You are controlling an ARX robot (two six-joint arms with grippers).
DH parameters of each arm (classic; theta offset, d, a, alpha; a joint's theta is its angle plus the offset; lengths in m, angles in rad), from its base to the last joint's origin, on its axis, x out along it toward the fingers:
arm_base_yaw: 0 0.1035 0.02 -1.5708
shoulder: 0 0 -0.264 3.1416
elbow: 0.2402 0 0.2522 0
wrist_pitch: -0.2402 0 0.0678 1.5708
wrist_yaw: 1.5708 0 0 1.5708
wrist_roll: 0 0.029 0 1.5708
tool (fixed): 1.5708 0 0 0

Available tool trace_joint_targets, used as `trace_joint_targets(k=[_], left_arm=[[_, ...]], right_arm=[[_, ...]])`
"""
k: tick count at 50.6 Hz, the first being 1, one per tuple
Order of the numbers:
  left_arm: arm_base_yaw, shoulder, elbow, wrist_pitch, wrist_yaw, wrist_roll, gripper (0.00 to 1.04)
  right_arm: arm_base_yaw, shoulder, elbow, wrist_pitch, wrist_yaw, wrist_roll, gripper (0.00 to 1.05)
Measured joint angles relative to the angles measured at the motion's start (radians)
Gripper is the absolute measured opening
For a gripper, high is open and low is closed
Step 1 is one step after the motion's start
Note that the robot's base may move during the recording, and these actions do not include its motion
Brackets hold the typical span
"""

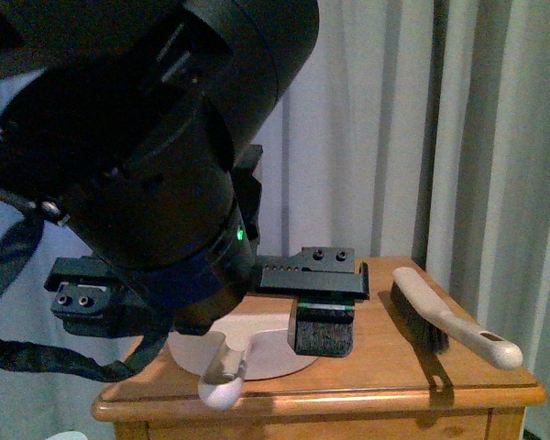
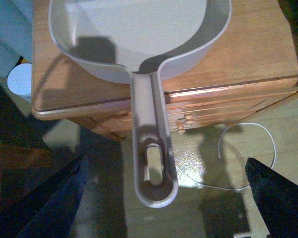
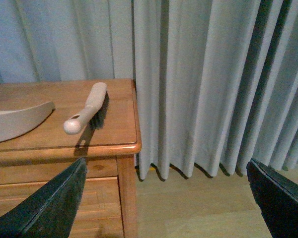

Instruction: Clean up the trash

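No crumpled white paper trash shows in any view. A pale pinkish dustpan (image 1: 266,353) lies on the wooden bedside table (image 1: 394,385), its handle (image 1: 222,371) sticking out over the front edge. My left gripper (image 1: 211,335) is open and empty, hanging above that handle. In the left wrist view the handle (image 2: 151,163) lies between the spread fingers (image 2: 275,198) of the gripper (image 2: 164,208). My right gripper (image 3: 164,208) is open and empty, out in front of the table's right end over the floor. It does not show in the front view.
A hand brush (image 1: 440,316) with dark bristles lies on the table's right part and also shows in the right wrist view (image 3: 87,109). Grey curtains (image 3: 203,84) hang behind and to the right. A white cable (image 2: 258,144) lies on the floor before the drawers (image 2: 188,119).
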Motion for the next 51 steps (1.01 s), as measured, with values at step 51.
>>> trace_joint_targets(k=[51], left_arm=[[0.057, 0.246, 0.026, 0.209, -0.007, 0.090, 0.97]], right_arm=[[0.000, 0.000, 0.000, 0.000, 0.000, 0.000, 0.97]])
